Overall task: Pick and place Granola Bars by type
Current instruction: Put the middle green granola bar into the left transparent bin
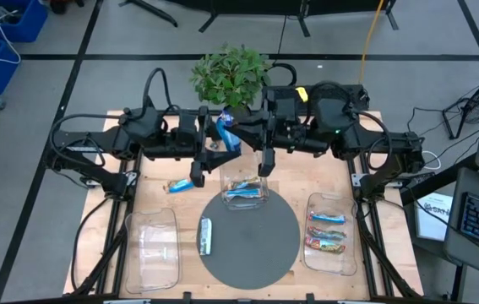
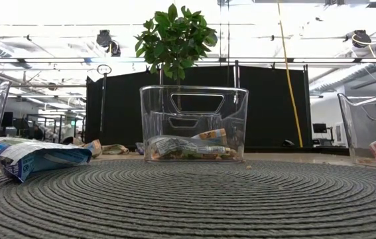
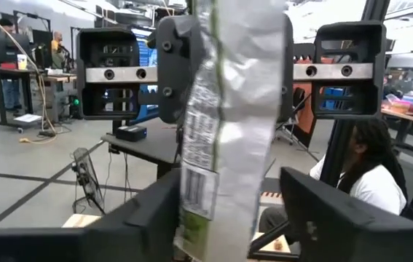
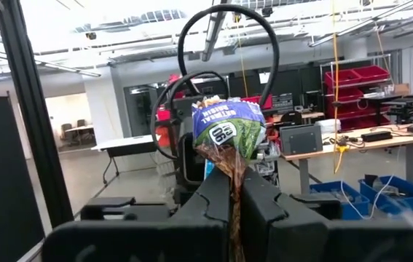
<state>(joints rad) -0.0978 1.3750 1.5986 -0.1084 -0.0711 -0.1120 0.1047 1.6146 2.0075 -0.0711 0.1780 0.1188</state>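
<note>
High over the table's far middle hangs a silver-white granola bar (image 1: 227, 132) with a blue and green label (image 4: 228, 125), held between the two arms. My right gripper (image 4: 234, 182) reaches in from the right and is shut on it. My left gripper (image 3: 228, 200) faces it from the left, open, with one finger (image 3: 155, 215) on each side of the bar's silver back (image 3: 224, 138). A second silver-white bar (image 1: 206, 236) lies flat on the round grey mat (image 1: 256, 253), and another bar (image 1: 178, 187) lies on the wood left of the middle tray. My right gripper pinches the bar's crimped end (image 4: 229, 166) between its two fingers, coming about level from the table's right side. The rest of the bar stands out beyond the fingertips, lifted clear of the table. My left gripper's fingers flank the bar; whether they touch it I cannot tell.
A clear tray (image 1: 246, 190) at the mat's far edge holds blue bars. The right tray (image 1: 328, 232) holds several bars. The left tray (image 1: 150, 249) is bare plastic. A potted plant (image 1: 232, 74) stands behind the grippers.
</note>
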